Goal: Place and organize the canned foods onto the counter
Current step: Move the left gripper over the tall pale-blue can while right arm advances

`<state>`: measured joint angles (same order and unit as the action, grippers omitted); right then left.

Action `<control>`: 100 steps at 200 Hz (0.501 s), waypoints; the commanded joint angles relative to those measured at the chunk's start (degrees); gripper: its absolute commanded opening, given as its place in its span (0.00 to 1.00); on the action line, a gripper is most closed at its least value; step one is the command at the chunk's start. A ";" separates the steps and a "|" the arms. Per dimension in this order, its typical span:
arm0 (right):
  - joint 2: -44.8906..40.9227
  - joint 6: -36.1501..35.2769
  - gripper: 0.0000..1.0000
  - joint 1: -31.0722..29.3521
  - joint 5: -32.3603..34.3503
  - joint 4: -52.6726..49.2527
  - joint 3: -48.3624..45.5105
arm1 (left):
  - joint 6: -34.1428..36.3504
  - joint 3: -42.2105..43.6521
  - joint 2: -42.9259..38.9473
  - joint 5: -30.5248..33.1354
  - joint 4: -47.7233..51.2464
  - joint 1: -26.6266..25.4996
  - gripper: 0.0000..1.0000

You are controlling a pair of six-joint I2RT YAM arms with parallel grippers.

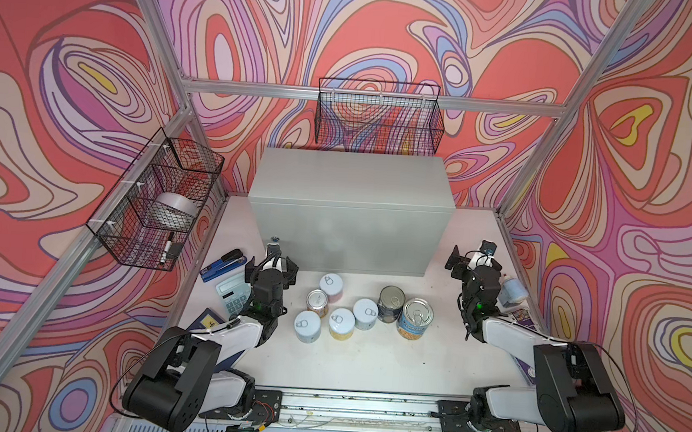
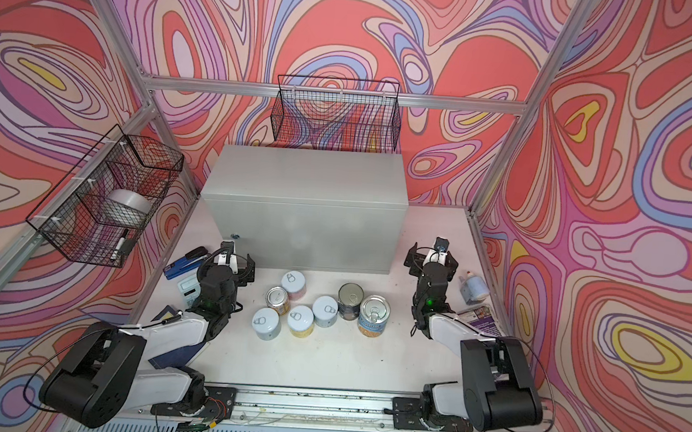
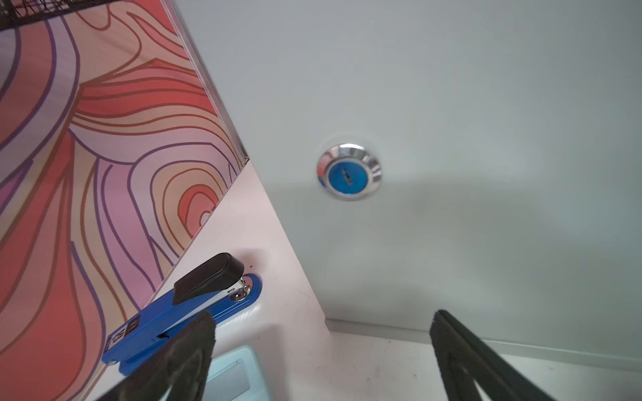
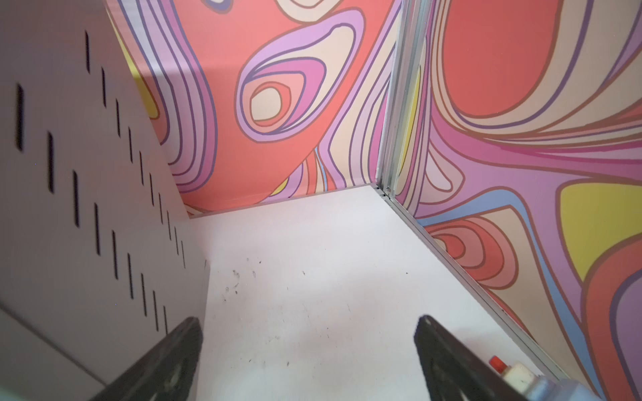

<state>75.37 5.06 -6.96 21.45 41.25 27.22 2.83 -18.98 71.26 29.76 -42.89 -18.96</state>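
Seven canned foods [image 1: 341, 324] stand clustered on the white tabletop [image 1: 367, 366] in both top views, just in front of the counter [image 1: 350, 184], apart from it. Left wrist view now: left gripper [image 3: 322, 314] jaws spread wide, gripping nothing, facing the counter's round lock [image 3: 348, 172], blue stapler [image 3: 166, 319] beside one finger. Right wrist view: right gripper [image 4: 307, 318] jaws spread too, empty, alongside the counter's slotted side; a blurred capped thing [image 4: 514, 378], possibly a bottle, peeks in.

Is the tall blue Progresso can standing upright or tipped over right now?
Upright. In both top views the Progresso can shows its pull-tab lid facing up and stands on the tabletop beside the dark navy can.
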 commanded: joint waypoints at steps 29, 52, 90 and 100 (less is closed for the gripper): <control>-9.07 9.22 0.98 -0.69 -4.61 -19.58 3.85 | -7.49 -7.80 -9.58 6.41 22.71 -8.14 1.00; -11.32 10.03 0.99 -0.86 -7.86 -27.87 6.72 | -13.49 -11.65 -12.46 7.49 34.07 -10.56 1.00; -12.79 12.63 0.99 -1.09 -15.99 -41.26 11.85 | -21.26 -19.77 -14.64 11.55 54.85 -17.83 1.00; -12.23 12.73 0.98 -1.19 -18.87 -45.67 13.85 | -23.81 -22.11 -14.49 12.04 61.33 -20.18 1.00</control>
<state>63.24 15.49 -7.66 10.63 9.30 37.56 -12.19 -36.29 57.47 37.93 -1.91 -34.98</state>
